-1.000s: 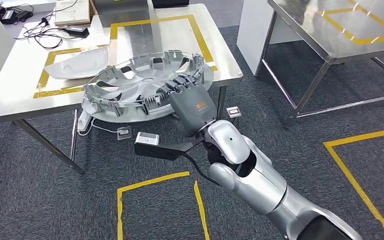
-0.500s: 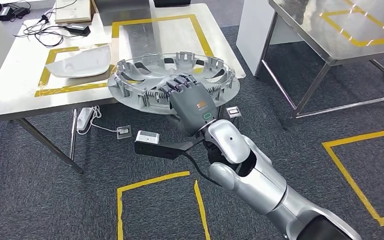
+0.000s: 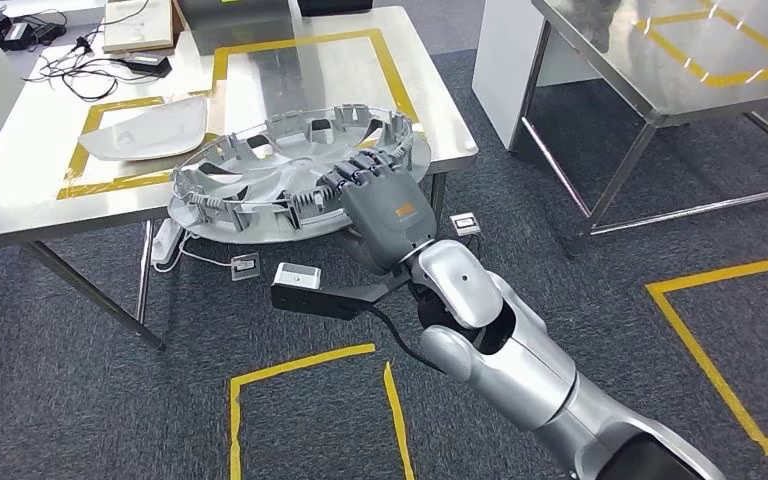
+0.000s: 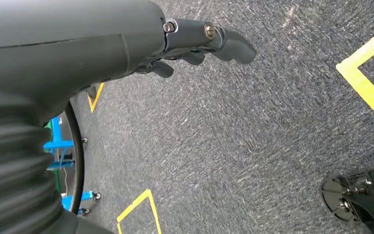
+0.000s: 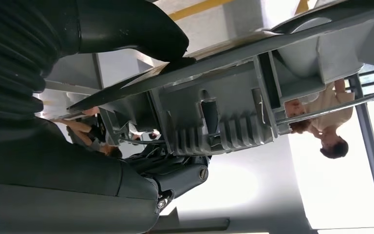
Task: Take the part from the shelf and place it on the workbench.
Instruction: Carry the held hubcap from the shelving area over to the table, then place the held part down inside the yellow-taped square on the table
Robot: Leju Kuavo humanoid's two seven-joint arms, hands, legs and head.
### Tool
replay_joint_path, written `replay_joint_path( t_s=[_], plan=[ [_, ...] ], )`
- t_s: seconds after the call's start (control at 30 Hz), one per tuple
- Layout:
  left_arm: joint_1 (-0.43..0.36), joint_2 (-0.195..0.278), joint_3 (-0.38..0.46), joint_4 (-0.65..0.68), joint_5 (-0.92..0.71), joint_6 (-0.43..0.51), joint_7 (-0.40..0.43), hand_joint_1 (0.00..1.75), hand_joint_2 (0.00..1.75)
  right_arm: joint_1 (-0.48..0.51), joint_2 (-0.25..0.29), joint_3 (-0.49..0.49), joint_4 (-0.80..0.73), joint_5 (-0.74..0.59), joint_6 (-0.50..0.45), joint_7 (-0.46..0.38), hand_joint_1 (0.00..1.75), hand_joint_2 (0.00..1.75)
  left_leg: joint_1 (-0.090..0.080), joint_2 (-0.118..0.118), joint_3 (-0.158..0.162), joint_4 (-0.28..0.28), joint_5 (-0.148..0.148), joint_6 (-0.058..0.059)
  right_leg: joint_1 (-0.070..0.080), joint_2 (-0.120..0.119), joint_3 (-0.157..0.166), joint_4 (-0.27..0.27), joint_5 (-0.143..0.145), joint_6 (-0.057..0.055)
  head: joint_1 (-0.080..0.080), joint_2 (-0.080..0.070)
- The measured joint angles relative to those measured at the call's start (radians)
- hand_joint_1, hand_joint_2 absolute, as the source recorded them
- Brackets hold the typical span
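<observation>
The right hand is gripping the part, a large round grey wheel cover with ribbed clips around its rim. Its fingers are curling over the near rim while the thumb is sitting underneath, as the right wrist view shows, where the thumb is pressing one face of the rim and the darker fingers are closing on the other. The part is lying tilted over the near edge of the workbench, its far side above the steel top near the front right corner and its near side hanging out past the edge over the carpet. Whether it is touching the top I cannot tell.

A pale curved panel is lying on the workbench inside a yellow tape outline, just behind the part's left side. Cables and a black adapter are lying at the back left corner. A second steel table is standing well apart to the right.

The left hand is hanging above the carpet, holding nothing, its fingers loosely extended and slightly apart.
</observation>
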Motion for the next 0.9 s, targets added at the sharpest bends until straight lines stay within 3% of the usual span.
replay_joint_path(
  t_s=[0.1,0.17,0.2,0.27,0.3,0.37,0.5,0.53,0.63,0.67,0.7,0.8,0.87,0.9],
  plan=[
    [-0.001,0.000,0.000,0.000,0.002,0.000,-0.001,0.00,1.75,0.002,0.001,0.000,0.000,0.000,0.001,0.000,1.75,1.75,-0.003,0.035,-0.081,0.165,-0.072,-0.001,0.004,-0.012,0.011,-0.002,-0.007,-0.015,-0.004,0.000],
    [0.000,0.000,0.000,0.000,0.002,0.000,-0.001,0.00,1.75,0.003,0.001,0.000,0.000,0.000,0.001,0.000,1.75,1.75,-0.004,0.040,-0.125,0.242,-0.083,0.002,0.009,-0.018,0.018,-0.001,-0.015,-0.020,-0.004,0.000],
    [0.001,0.000,0.000,0.000,0.002,0.000,-0.001,0.00,1.75,0.003,0.001,0.000,0.000,0.000,0.001,0.000,1.75,1.75,-0.006,0.041,-0.121,0.228,-0.062,0.005,0.010,-0.020,0.024,-0.001,-0.020,-0.020,-0.004,0.000],
    [0.001,0.001,0.000,0.000,0.002,0.000,-0.001,0.00,1.75,0.003,0.000,0.000,0.000,0.000,0.002,0.001,1.75,1.75,-0.010,0.047,-0.067,0.116,0.004,0.016,0.010,-0.023,0.040,-0.002,-0.033,-0.015,-0.004,0.000],
    [0.001,0.002,0.000,0.000,0.002,0.000,-0.001,0.00,1.75,0.003,0.000,0.000,0.000,0.000,0.002,0.000,1.75,1.75,-0.015,0.052,-0.035,0.056,0.023,0.021,0.012,-0.024,0.045,-0.002,-0.040,-0.011,-0.005,0.000],
    [-0.002,0.002,0.000,0.000,0.002,0.000,-0.001,0.00,1.75,0.002,0.000,0.000,-0.001,0.000,0.002,0.000,1.75,1.75,-0.023,0.058,-0.003,-0.004,0.022,0.031,0.015,-0.026,0.051,-0.006,-0.047,0.000,-0.004,0.000],
    [0.000,0.003,0.000,0.000,0.004,0.001,-0.002,0.00,1.75,0.001,0.000,-0.001,-0.002,0.000,0.004,0.000,1.75,1.75,-0.020,0.047,0.021,-0.021,0.002,0.055,0.015,-0.025,0.054,0.018,-0.055,0.020,-0.001,0.000],
    [0.000,0.003,0.000,0.000,0.004,0.001,-0.003,0.00,1.75,0.000,0.000,-0.001,-0.002,0.000,0.005,0.000,1.75,1.75,-0.018,0.044,0.030,-0.024,-0.003,0.062,0.014,-0.022,0.033,0.057,-0.068,0.023,-0.001,0.000],
    [-0.002,0.003,0.000,0.000,0.005,0.002,-0.004,0.00,1.75,0.002,0.000,-0.001,-0.002,0.000,0.006,0.000,1.75,1.75,-0.019,0.036,0.045,-0.026,-0.017,0.071,0.014,-0.013,-0.092,0.232,-0.121,0.029,0.001,0.000],
    [-0.002,0.003,0.000,0.000,0.005,0.002,-0.004,0.00,1.75,0.002,0.000,-0.001,-0.002,0.000,0.006,0.000,1.75,1.75,-0.019,0.033,0.052,-0.026,-0.024,0.071,0.014,-0.012,-0.123,0.259,-0.119,0.029,0.001,0.000],
    [0.000,0.003,0.000,0.000,0.005,0.002,-0.004,0.00,1.75,0.003,-0.001,-0.001,-0.002,0.000,0.006,0.000,1.75,1.75,-0.020,0.031,0.061,-0.026,-0.031,0.070,0.014,-0.011,-0.138,0.252,-0.095,0.028,0.001,0.000],
    [0.003,0.002,0.000,0.000,0.005,0.001,-0.004,0.00,1.75,0.003,-0.001,-0.001,-0.002,-0.001,0.007,0.000,1.75,1.75,-0.020,0.024,0.092,-0.025,-0.056,0.062,0.016,-0.009,-0.101,0.084,0.041,0.018,0.000,0.000],
    [0.000,0.000,0.000,0.000,0.005,0.001,-0.004,0.00,1.75,0.001,-0.001,-0.001,-0.002,-0.001,0.008,0.000,1.75,1.75,-0.020,0.021,0.098,-0.026,-0.066,0.051,0.022,-0.007,-0.077,0.004,0.068,0.009,0.000,0.000],
    [-0.001,0.000,0.000,0.000,0.005,0.001,-0.004,0.00,1.75,0.001,-0.002,-0.002,-0.002,0.000,0.008,0.001,1.75,1.75,-0.022,0.021,0.101,-0.026,-0.068,0.044,0.024,-0.006,-0.073,-0.006,0.060,0.005,0.000,0.000]
  ],
)
